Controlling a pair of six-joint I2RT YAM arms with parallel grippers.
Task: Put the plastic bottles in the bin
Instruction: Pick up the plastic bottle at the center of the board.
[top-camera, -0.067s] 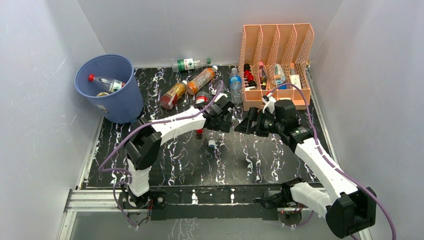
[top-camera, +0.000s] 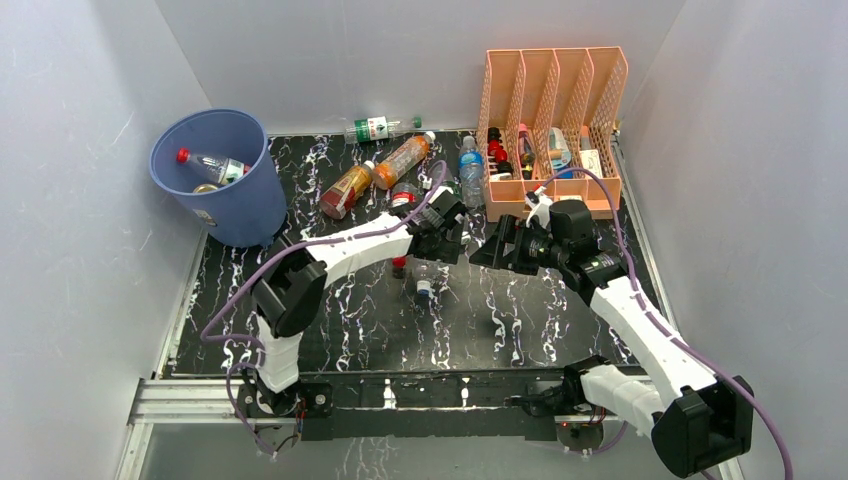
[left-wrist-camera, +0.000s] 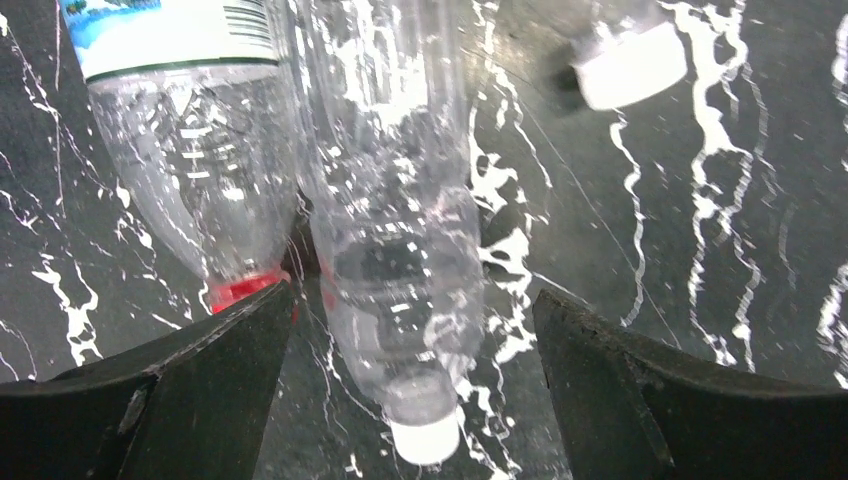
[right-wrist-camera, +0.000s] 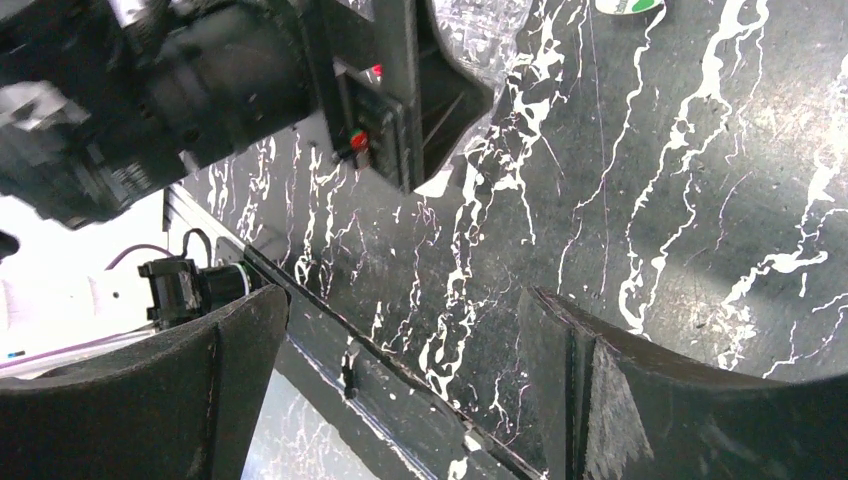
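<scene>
While the released left tool (left-wrist-camera: 412, 290) straddles a clear white-capped plastic bottle (left-wrist-camera: 390, 200) on the tabletop (top-camera: 480, 340), pickup is in hand: next, likely, clench and carry to the round blue plastic bin (top-camera: 240, 205) at ten o'clock.

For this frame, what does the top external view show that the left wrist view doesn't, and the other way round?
Only the top external view shows the blue bin with a red-capped bottle inside, the peach organizer, orange bottles near the back edge and the right arm. Only the left wrist view shows the left fingers standing open either side of a clear white-capped bottle, a red-capped neighbour beside it. Both show the black marbled table and those two bottles lying on it.
</scene>
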